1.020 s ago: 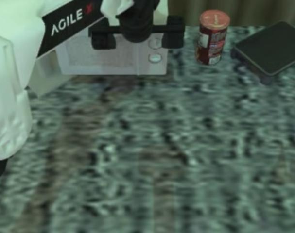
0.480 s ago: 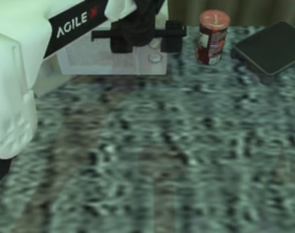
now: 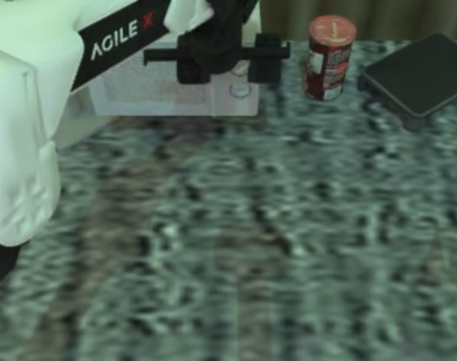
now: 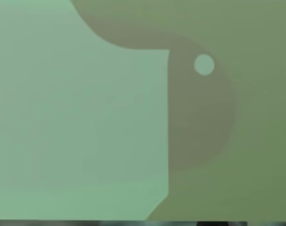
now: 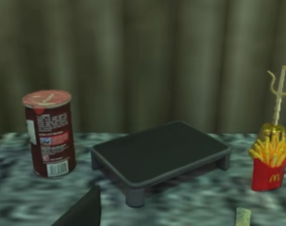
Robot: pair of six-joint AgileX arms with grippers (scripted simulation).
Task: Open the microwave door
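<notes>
Microwave (image 3: 175,94) at worktop's (image 3: 251,241) far left, door (image 3: 149,90) flush, closed. Left pincer (image 3: 217,59) about half open across its front, just above the knob panel. Right arm unseen.

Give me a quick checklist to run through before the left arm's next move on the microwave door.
1. Left gripper at the microwave front: ok, it sits over the top edge near the knob panel.
2. Fingers open or shut: ok to check, they look about half open in the top view.
3. Microwave door state: looks not yet opened, lying flush with the front.
4. Contact with the door edge: cannot tell; the left wrist view shows only a pale surface close up.
5. Swing path: ok, the red can and dark slab stand to the right, apart from the oven.
6. Right arm: out of the top view, so clear.
</notes>
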